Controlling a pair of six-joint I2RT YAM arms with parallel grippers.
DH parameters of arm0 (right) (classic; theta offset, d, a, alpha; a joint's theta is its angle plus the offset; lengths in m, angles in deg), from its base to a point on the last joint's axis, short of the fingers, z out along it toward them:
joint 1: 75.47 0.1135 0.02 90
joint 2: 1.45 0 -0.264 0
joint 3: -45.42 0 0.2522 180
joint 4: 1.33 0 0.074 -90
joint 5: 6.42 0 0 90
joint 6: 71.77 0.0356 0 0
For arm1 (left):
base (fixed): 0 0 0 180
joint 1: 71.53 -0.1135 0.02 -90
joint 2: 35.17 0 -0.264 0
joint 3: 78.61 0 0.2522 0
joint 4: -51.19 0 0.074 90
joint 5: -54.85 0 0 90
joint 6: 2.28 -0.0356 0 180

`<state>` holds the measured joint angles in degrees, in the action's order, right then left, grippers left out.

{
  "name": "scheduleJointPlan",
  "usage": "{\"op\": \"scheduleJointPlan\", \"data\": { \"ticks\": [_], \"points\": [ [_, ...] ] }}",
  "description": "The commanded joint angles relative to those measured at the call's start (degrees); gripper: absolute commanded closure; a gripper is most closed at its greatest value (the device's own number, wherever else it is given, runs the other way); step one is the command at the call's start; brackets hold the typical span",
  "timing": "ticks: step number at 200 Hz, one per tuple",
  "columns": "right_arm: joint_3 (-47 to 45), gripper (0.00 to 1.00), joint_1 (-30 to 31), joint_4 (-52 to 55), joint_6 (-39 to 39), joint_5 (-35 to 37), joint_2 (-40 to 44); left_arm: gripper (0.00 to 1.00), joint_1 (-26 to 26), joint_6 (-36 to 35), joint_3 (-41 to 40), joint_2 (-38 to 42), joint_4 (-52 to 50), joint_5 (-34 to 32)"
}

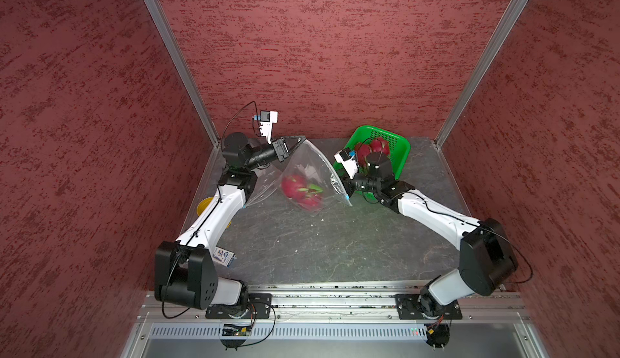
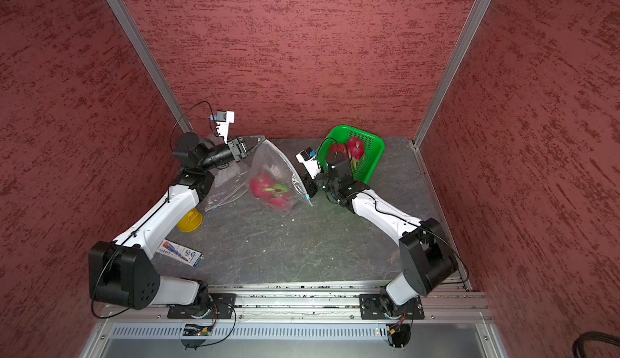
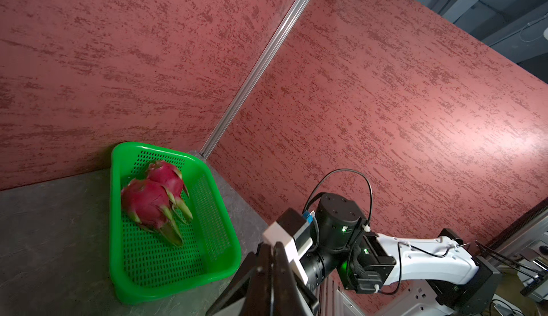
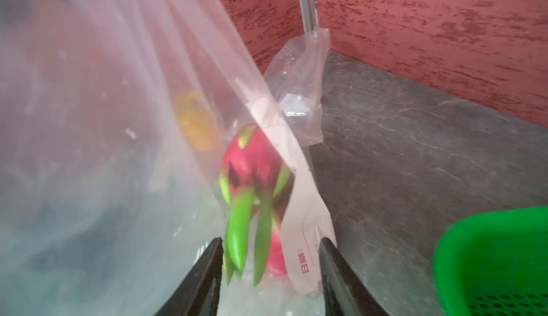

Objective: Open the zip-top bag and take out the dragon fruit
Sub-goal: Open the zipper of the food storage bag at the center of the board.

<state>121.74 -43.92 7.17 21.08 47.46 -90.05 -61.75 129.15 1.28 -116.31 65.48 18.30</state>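
Observation:
A clear zip-top bag (image 1: 302, 168) hangs from its upper corner, its bottom resting on the table. My left gripper (image 1: 296, 140) is shut on that corner at the back left; its fingers (image 3: 271, 258) press together. Two dragon fruit (image 1: 302, 190) lie low inside the bag (image 2: 268, 171). My right gripper (image 4: 271, 240) stands open at the bag's right edge, with one bagged dragon fruit's (image 4: 255, 166) green scales and a white label fold just beyond its tips. Two more dragon fruit (image 3: 148, 202) lie in the green basket (image 3: 178, 285).
The green basket (image 1: 402, 151) stands at the back right, just behind my right wrist. A yellow funnel-like thing (image 2: 190, 220) and a small printed packet (image 2: 181, 252) lie under my left arm. Red walls close in three sides; a metal rail runs along the front.

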Motion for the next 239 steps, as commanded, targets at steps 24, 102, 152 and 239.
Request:
{"op": "scheduleJointPlan", "data": {
  "ticks": [24, 102, 152, 239],
  "points": [
    [-0.69, 0.49, 2.09, -10.24, 6.02, -3.86, 3.12, 1.0, 1.43, 4.46, 2.96, -5.62, 8.34, -0.78],
    [-1.28, 0.41, 1.6, -6.08, 4.88, 5.0, 7.44, 1.0, 2.0, 10.44, 0.84, -11.16, 14.84, 2.45],
    [-1.23, 0.38, 1.3, -9.59, 7.03, 3.54, 5.75, 0.99, 2.74, 11.14, 1.55, -11.4, 15.82, 3.11],
    [0.37, 0.42, 1.32, -19.17, 12.0, 0.78, -4.94, 0.97, 3.41, 16.18, 0.94, -13.78, 21.87, 4.73]
  ]
}}
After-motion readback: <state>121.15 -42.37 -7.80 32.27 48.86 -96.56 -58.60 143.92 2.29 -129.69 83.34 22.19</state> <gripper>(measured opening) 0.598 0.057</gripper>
